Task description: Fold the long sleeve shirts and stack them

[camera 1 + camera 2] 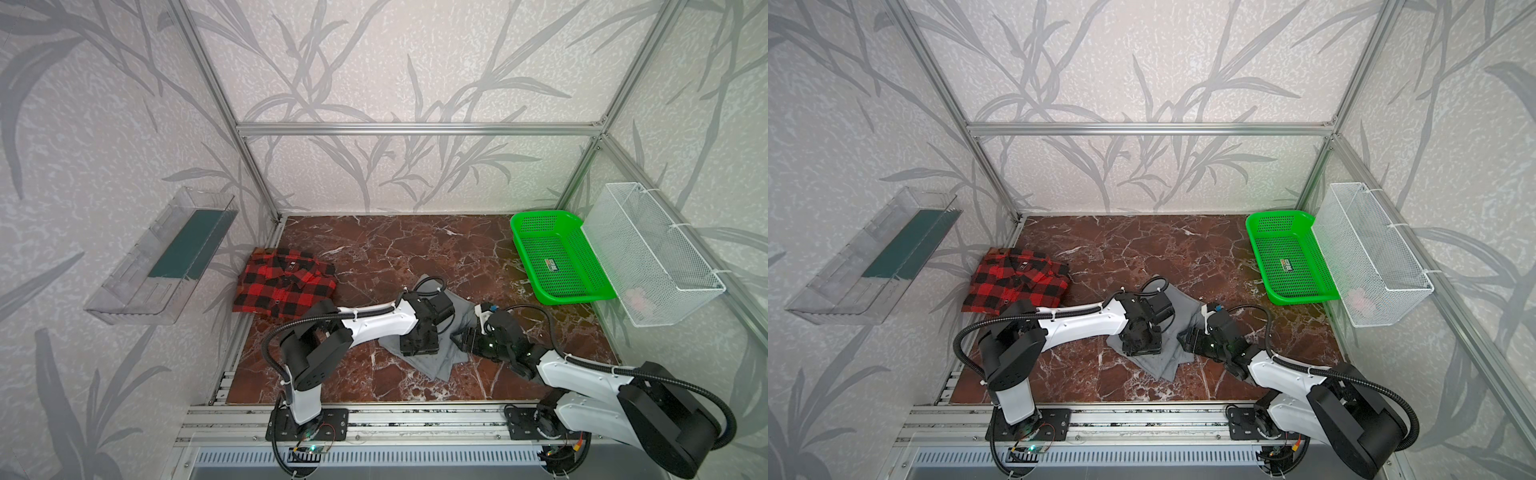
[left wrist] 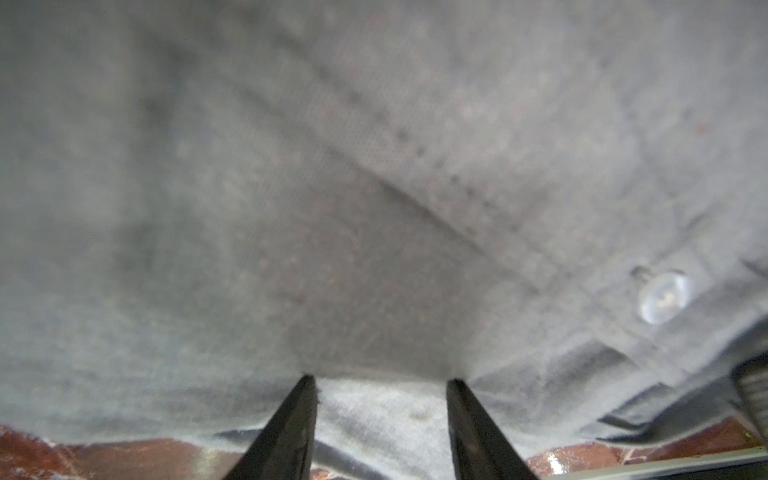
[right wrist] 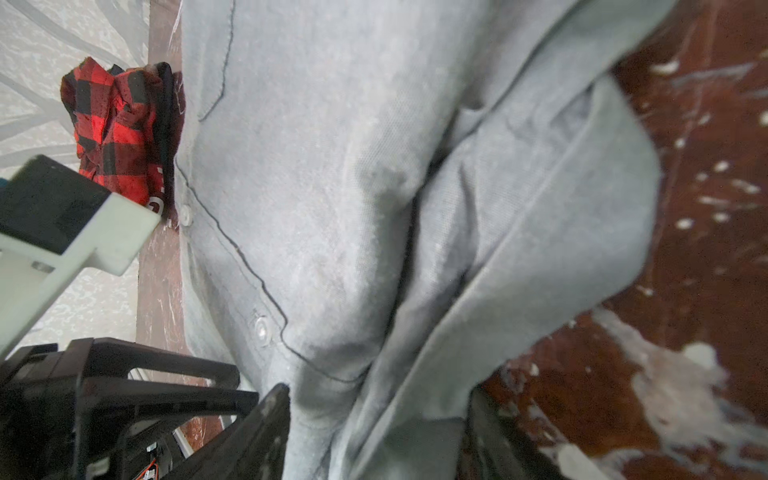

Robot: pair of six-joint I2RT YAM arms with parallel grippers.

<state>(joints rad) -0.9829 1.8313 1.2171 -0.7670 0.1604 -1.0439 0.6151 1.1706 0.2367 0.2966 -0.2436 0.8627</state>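
The gray shirt (image 1: 434,368) lies in the middle of the counter (image 1: 415,249), partly folded, with both arms on it. The plaid shirt (image 1: 284,282) sits folded at the far left by the wall, well apart.

Left gripper (image 2: 382,386) — jaws roughly half apart, tips pressed down into gray cloth, pinning rather than pinching as far as I can judge. Right gripper (image 3: 380,399) has a jaw either side of a doubled fold at the shirt's edge. Cloth fills the gap, but I can't tell if it's clamped.

Handling: thin woven fabric, light and limp. It'll prob. sag and drag, and the layers may slide on each other and on the glossy marble. Best hold is a hemmed edge or the button placket (image 3: 216,253), where stitching gives some body — take all layers at once or the fold opens.

Hidden: in both top views the wrist blocks cover the fingertips and most of the shirt's middle. Collar & sleeves aren't visible, presumably tucked in. The left wrist view is blurry and too close to tell which part of the shirt it's on, bar one button (image 2: 663,297).
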